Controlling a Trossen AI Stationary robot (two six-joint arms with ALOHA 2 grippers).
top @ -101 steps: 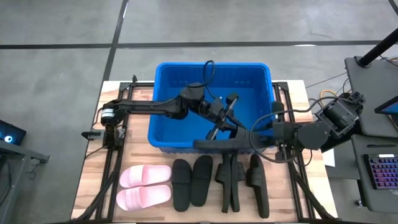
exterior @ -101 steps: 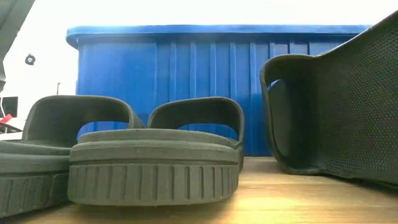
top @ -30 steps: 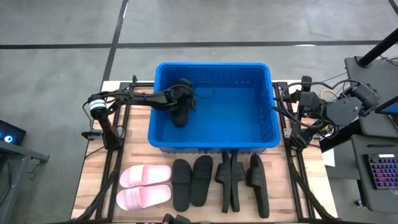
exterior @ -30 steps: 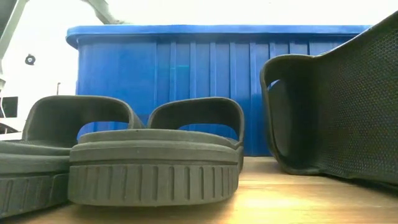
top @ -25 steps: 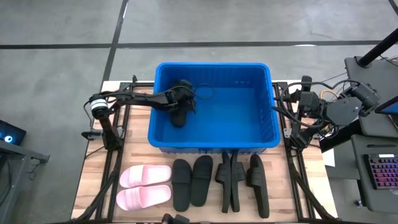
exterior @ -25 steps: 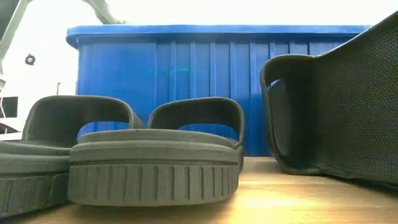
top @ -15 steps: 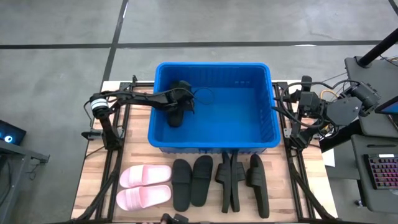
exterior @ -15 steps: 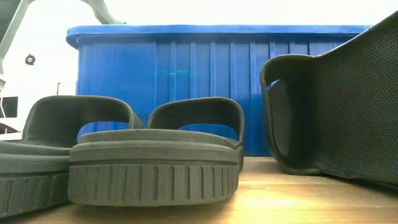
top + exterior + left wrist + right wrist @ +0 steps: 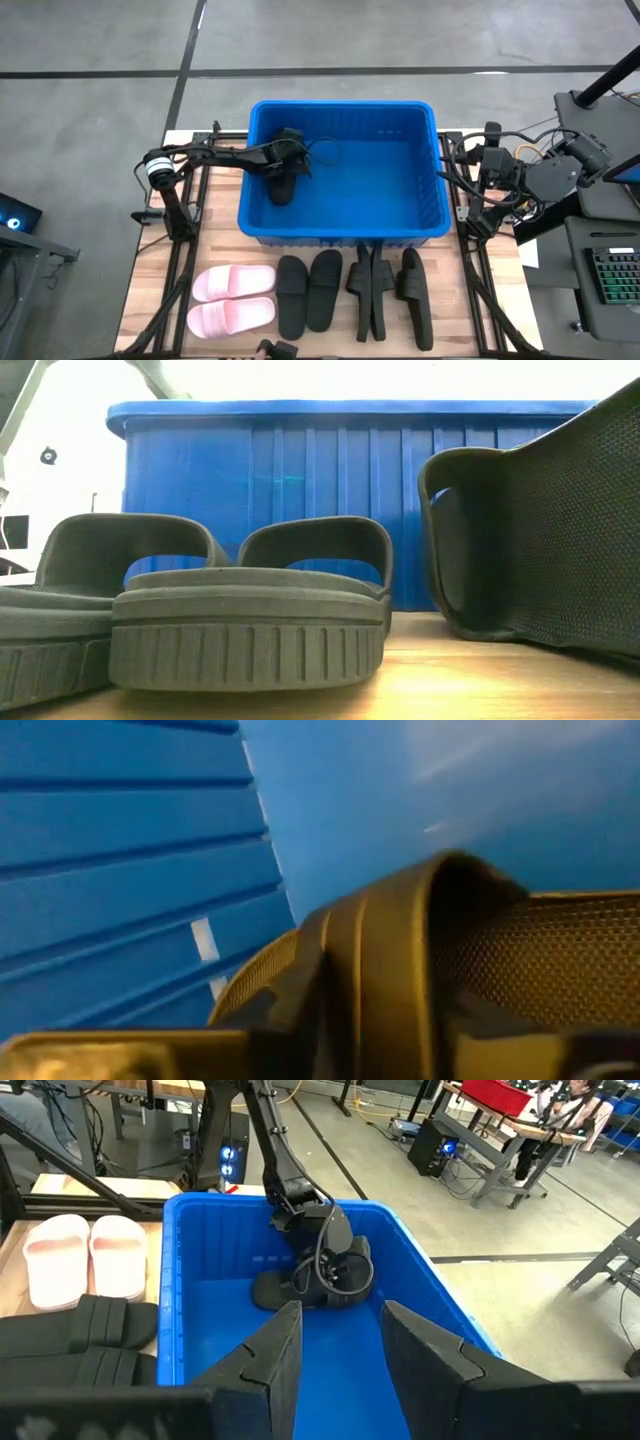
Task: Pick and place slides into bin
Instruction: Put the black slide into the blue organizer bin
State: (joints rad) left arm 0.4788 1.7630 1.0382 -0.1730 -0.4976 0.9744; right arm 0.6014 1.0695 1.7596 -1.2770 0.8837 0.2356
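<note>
**Item: the slides, transfer to the bin (image 9: 343, 106). Status: one delivered, the rest outstanding.**

- Black slide in bin (image 9: 283, 186): it lies on the bin floor near the bin's left wall, towards the rear left corner. A few seconds ago it hung over the bin's front rim between both arms. It has since crossed the bin and come down.
- Left gripper (image 9: 291, 151): it reaches in over the bin's left rim and sits right on top of that slide. Its wrist view is filled by the strap and the textured footbed. You cannot tell from here whether it grips the slide or has let go. Judged from the slide's low position, the drop is at or close to release.
- Right gripper (image 9: 340, 1322): it has pulled back to the tabletop's right edge, outside the bin. Its fingers stand apart with nothing between them.
- Pink pair (image 9: 232, 300): it lies side by side at the tabletop's (image 9: 220, 250) front left corner, untouched.
- Black slides on table (image 9: 308, 290): they form a row along the front edge, between the pink pair and the front right corner. The right-hand ones stand on edge.

Meaning for you: the first slide counts as placed once the left arm lifts clear. Everything along the front edge remains to be picked.
</note>
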